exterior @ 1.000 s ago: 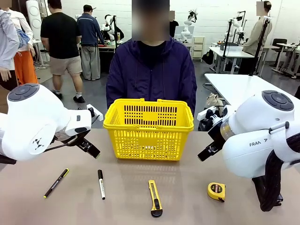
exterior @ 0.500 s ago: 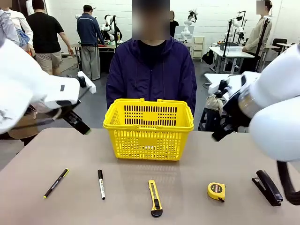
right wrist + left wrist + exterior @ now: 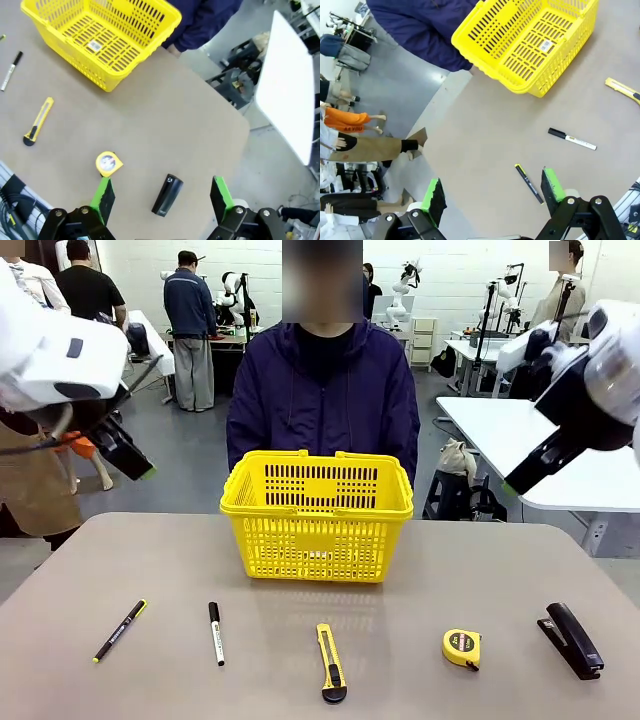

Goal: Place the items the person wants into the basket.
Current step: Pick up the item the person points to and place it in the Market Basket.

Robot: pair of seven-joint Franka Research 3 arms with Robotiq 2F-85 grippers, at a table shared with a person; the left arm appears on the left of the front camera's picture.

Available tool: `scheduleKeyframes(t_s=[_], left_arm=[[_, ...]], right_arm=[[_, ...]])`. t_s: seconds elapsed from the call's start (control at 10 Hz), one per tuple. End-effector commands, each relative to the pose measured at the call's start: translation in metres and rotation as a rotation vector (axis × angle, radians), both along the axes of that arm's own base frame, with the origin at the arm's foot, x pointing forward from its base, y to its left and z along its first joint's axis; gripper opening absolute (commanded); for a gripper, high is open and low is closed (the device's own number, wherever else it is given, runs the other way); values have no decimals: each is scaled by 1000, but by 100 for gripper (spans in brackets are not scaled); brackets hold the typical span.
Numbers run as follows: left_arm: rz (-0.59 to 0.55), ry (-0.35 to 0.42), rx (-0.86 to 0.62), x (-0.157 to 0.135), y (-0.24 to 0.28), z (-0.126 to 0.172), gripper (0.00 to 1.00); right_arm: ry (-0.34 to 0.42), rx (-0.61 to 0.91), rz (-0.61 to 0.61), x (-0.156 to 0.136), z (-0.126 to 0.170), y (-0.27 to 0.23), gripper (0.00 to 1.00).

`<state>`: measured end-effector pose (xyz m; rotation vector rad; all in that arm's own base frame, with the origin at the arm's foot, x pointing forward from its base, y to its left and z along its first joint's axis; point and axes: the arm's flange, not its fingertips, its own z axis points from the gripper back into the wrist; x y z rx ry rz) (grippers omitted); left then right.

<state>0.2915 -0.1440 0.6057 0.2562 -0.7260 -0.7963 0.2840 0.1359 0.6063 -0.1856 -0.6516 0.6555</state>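
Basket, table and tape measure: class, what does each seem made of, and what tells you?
Basket: likely moulded plastic; bright yellow, with slotted lattice walls and a thick rim.
Table: smooth grey-brown top, perhaps laminate; no grain shows.
Tape measure: yellow-and-black case, probably plastic; too small to be sure.

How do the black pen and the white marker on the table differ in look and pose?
Colour: the pen is black with yellow-green ends; the marker is white with a black cap. Pose: the pen lies slanted, far end leaning right; the marker lies nearly straight, cap toward the basket. The pen lies farthest left; the marker nearer the middle. Both are slim and lie flat on the table, apart.
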Motion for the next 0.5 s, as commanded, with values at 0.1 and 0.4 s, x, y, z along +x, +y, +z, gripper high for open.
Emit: scheduleKeyframes(t_s=[0.1,0.4], left_arm=[[0,0,0,0,0,0,100],[0,0,0,0,0,0,100]], right_arm=[[0,0,0,0,0,0,100],[0,0,0,0,0,0,100]])
